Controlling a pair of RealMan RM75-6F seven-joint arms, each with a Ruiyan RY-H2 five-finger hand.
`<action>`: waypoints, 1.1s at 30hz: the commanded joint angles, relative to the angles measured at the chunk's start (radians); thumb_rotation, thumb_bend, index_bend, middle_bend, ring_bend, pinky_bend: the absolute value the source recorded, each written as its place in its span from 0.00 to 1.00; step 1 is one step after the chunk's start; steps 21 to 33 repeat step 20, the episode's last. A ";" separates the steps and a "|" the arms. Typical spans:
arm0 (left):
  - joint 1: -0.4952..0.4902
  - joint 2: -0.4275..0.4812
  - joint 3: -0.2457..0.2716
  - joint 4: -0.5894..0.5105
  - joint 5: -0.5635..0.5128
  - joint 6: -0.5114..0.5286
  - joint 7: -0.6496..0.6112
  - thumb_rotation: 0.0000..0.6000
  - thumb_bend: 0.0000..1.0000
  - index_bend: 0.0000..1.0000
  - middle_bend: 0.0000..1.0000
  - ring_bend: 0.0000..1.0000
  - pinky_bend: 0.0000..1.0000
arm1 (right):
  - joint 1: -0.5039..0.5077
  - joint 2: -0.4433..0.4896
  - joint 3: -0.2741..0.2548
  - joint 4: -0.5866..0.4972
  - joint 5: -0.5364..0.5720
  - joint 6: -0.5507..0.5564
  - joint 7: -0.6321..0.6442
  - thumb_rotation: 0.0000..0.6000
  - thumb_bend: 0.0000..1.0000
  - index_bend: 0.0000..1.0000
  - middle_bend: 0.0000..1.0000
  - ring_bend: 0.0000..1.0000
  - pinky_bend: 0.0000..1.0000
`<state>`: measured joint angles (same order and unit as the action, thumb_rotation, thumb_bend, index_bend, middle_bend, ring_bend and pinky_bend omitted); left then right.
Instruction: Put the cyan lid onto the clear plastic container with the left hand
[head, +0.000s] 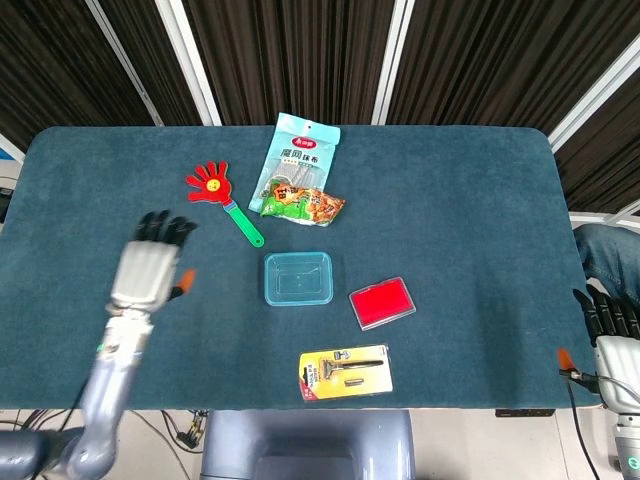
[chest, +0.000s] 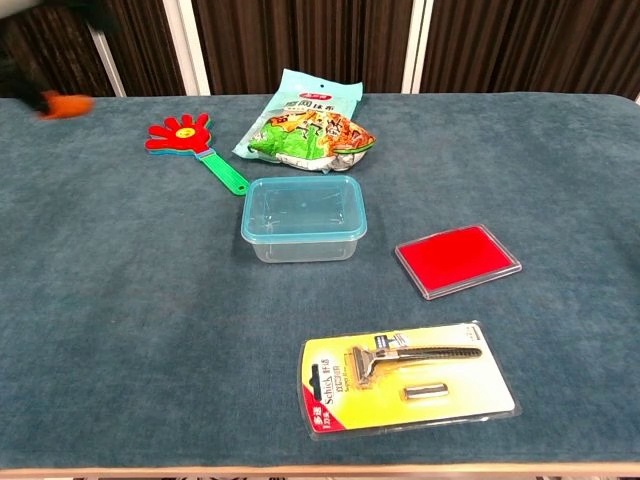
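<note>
The tabletop (head: 470, 200) is a broad teal felt slab, and nearly everything on it sits toward the middle. The left hand (head: 150, 268) hovers well off to the left side of it, far from the container, fingers stretched out flat and apart with nothing in them. The right hand (head: 610, 335) shows only at the lower right edge of the head view, off the tabletop, and I cannot tell how its fingers lie.

The snack packet (chest: 305, 125) lies at the far side, with the red hand clapper (chest: 185, 140) to its left. Nearer, the razor blister pack (chest: 405, 385) sits close to the front edge, and the red flat case (chest: 457, 258) lies between it and the container, off to the right.

The clear plastic container (chest: 303, 225) stands upright just in front of the snack packet, and the cyan lid (chest: 305, 207) seems to sit squarely over its rim (the cyan band runs all the way round the top in the chest view).

By my reckoning the placing is done, and the step in hand is clearing the arm away. If anything is left, it would be a check that the lid is seated evenly, perhaps with a light press at the corners.
</note>
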<state>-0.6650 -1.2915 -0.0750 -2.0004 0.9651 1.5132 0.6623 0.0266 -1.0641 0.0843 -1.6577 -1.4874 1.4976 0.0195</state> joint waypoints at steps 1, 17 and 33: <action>0.190 0.122 0.155 0.055 0.154 0.088 -0.283 1.00 0.31 0.19 0.15 0.04 0.07 | 0.009 -0.006 -0.007 0.022 -0.037 0.011 0.026 1.00 0.39 0.03 0.00 0.00 0.00; 0.441 0.120 0.195 0.340 0.317 0.163 -0.653 1.00 0.30 0.19 0.10 0.00 0.02 | 0.035 -0.030 -0.032 0.088 -0.146 0.040 0.014 1.00 0.39 0.02 0.00 0.00 0.00; 0.456 0.124 0.180 0.328 0.315 0.160 -0.650 1.00 0.30 0.19 0.10 0.00 0.02 | 0.036 -0.028 -0.031 0.082 -0.143 0.040 0.010 1.00 0.39 0.02 0.00 0.00 0.00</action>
